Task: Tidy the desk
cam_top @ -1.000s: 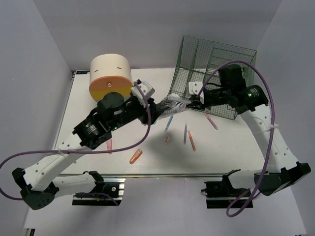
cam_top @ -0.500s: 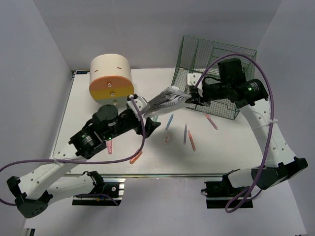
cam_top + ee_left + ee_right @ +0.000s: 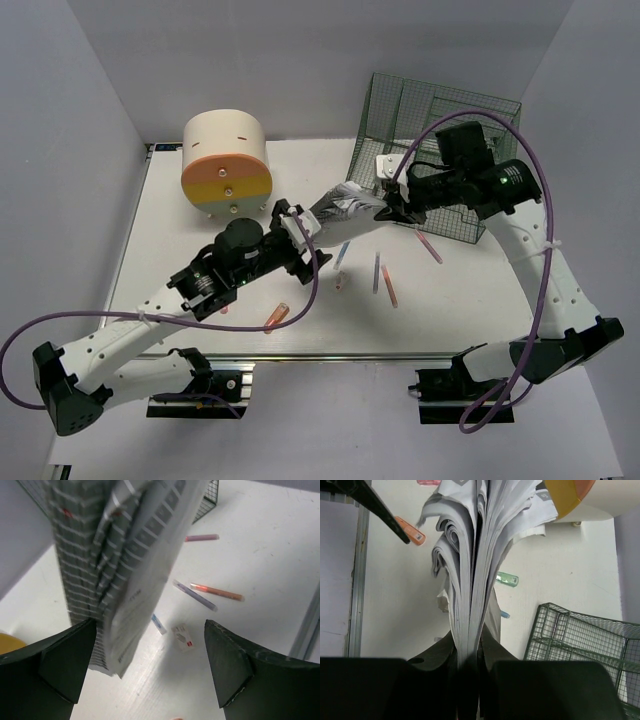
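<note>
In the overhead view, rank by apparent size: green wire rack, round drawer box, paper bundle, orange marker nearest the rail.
1. green wire rack
2. round drawer box
3. paper bundle, held up nearer the camera yet plainly smaller than the box
4. orange marker

White desk: cream-orange round box far left, green wire rack far right, pens scattered centre.

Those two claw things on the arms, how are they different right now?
The left gripper stands wide open; the right gripper is pinched shut. The left gripper clamps nothing, while the right gripper holds the paper stack up off the desk. The left gripper sits mid-desk; the right gripper is by the green wire rack. Both are black two-finger claws at that stack.
</note>
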Robot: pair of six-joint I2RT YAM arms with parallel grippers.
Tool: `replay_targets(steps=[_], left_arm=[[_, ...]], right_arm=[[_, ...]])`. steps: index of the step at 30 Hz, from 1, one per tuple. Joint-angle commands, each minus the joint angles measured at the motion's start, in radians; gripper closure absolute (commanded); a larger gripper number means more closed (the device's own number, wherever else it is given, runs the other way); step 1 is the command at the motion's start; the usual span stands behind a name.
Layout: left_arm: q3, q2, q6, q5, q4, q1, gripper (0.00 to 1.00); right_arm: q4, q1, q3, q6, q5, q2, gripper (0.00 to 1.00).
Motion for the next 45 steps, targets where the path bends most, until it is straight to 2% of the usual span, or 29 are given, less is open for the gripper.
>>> replay_targets(steps=[1,4,9,13,19,22,34,38,39,41,45], left_arm=[[-0.001,-0.045,0.042,-0.037,0.100,-0.003,0.02],[-0.030,-0.094,0.051,-0.098,0.118,-0.014,0.02],[-0.061,-0.141,0.055,-0.120,0.106,-0.014,0.02],[-0.055,-0.113,0.052,-0.057,0.084,-0.003,0.02],[-0.066,-0.079,0.084,0.125,0.089,-0.003,0.02],[-0.067,-0.073,0.088,0.077,0.087,-0.003,0.02],[-0.141,-0.122,0.124,-0.111,0.258,-0.003,0.02],[-0.162,-0.118,0.149,-0.056,0.255,-0.003,0.02],[-0.166,-0.115,0.151,0.019,0.255,-0.003,0.02],[-0.167,-0.101,0.152,0.061,0.261,-0.003,0.02],[-0.130,-0.053,0.144,0.122,0.250,-0.003,0.05]], right_arm=[[0.051,0.017,0.002,-0.020,-0.066,-0.040,1.00],[0.066,0.018,-0.018,-0.017,-0.054,-0.053,1.00],[0.062,0.020,-0.015,-0.015,-0.069,-0.060,1.00],[0.036,0.043,0.000,-0.034,-0.092,-0.054,1.00],[0.002,0.047,0.016,-0.057,-0.107,-0.031,1.00],[-0.007,0.055,0.014,-0.069,-0.115,-0.037,1.00],[-0.016,0.074,-0.037,-0.112,-0.103,-0.091,1.00],[-0.023,0.083,-0.052,-0.141,-0.117,-0.108,1.00],[-0.026,0.081,-0.053,-0.147,-0.126,-0.105,1.00],[-0.038,0.087,-0.057,-0.158,-0.132,-0.100,1.00],[-0.050,0.100,-0.067,-0.170,-0.155,-0.088,1.00]])
